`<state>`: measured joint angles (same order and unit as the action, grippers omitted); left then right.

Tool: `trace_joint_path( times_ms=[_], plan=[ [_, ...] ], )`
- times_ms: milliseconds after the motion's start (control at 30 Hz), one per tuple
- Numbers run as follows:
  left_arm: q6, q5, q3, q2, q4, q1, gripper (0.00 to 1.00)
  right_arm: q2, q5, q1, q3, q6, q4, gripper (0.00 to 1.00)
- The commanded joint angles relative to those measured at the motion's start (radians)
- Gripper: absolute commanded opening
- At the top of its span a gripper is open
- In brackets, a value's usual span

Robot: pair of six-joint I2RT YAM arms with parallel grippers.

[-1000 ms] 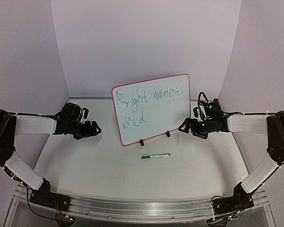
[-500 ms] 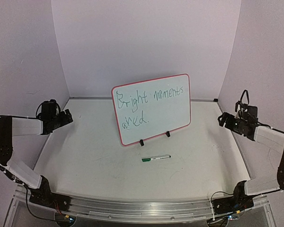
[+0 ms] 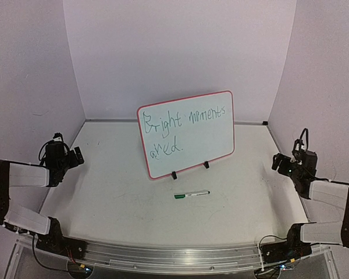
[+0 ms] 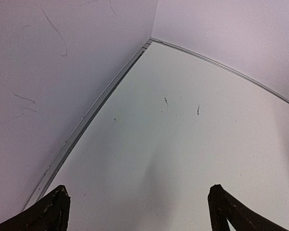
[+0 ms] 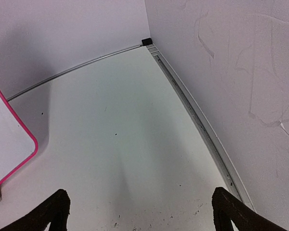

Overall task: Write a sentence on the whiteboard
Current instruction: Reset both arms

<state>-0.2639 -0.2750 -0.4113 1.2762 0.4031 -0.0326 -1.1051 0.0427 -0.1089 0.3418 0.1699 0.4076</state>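
Note:
The whiteboard [image 3: 186, 133] stands tilted on two black clip feet at the middle of the table, with green handwriting across its white face; its pink-rimmed corner [image 5: 9, 144] shows at the left of the right wrist view. A green-capped marker [image 3: 192, 194] lies on the table just in front of the board. My left gripper [image 3: 74, 156] is pulled back to the far left edge, open and empty, its fingertips [image 4: 55, 207] wide apart over bare table. My right gripper [image 3: 277, 161] sits at the far right edge, open and empty, with its fingertips [image 5: 58, 204] spread.
White walls enclose the table on the left, back and right, meeting it at a metal rail [image 5: 197, 115]. The left wall [image 4: 48, 86] stands close to my left gripper. An aluminium rail [image 3: 174, 256] runs along the near edge with both arm bases.
Both arms have drawn back from beside the whiteboard to the table's outer edges. The left gripper has opened wider. The board and marker have not moved.

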Motion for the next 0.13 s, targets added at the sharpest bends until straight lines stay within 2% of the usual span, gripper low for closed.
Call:
trace_joint_path(
  times_ms=[0,100],
  plan=[
    [0.021,-0.029,0.022,-0.018,0.067,0.000,0.99,0.000,-0.040,-0.003,-0.019,0.001,0.103,0.98],
    [0.023,-0.032,0.026,-0.021,0.075,0.000,0.99,0.011,-0.042,-0.003,-0.027,0.000,0.107,0.98]
  ],
)
